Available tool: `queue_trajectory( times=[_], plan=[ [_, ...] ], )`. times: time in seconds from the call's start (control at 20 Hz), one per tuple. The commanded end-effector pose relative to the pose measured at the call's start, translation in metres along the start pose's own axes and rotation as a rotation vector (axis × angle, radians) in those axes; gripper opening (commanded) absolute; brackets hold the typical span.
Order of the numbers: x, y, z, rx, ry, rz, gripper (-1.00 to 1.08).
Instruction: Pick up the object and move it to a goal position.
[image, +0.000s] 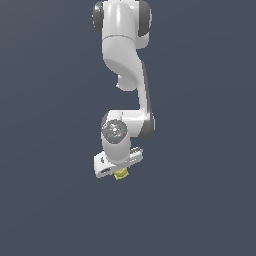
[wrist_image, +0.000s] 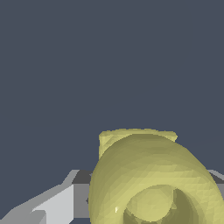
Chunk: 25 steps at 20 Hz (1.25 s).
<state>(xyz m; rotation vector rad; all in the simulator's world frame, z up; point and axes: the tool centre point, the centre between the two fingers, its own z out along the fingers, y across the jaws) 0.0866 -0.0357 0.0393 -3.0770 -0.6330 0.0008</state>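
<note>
The object (image: 120, 174) is a small pale-yellow knobbly thing. In the exterior view it peeks out just under the white hand of my gripper (image: 119, 171). In the wrist view the object (wrist_image: 148, 175) fills the near field, its round ring-like top toward the camera and its blockier base behind. Grey fingers (wrist_image: 65, 197) show close against both sides of it. The gripper looks shut on the object. The fingertips are hidden behind it.
Only a plain dark blue-grey surface (image: 50, 200) shows around the arm in both views. The white arm (image: 122, 60) reaches down from the top of the exterior view. No goal marker shows.
</note>
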Motion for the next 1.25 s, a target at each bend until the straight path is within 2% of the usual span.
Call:
queue_trajectory(
  times=[0.0, 0.3, 0.8, 1.2],
  plan=[
    [0.0, 0.0, -0.002, 0.0, 0.0, 0.0, -1.0],
    [0.002, 0.003, -0.026, 0.0, 0.0, 0.0, -1.0],
    [0.008, 0.011, -0.105, 0.0, 0.0, 0.0, -1.0],
    [0.01, 0.014, -0.126, 0.0, 0.0, 0.0, -1.0]
  ],
)
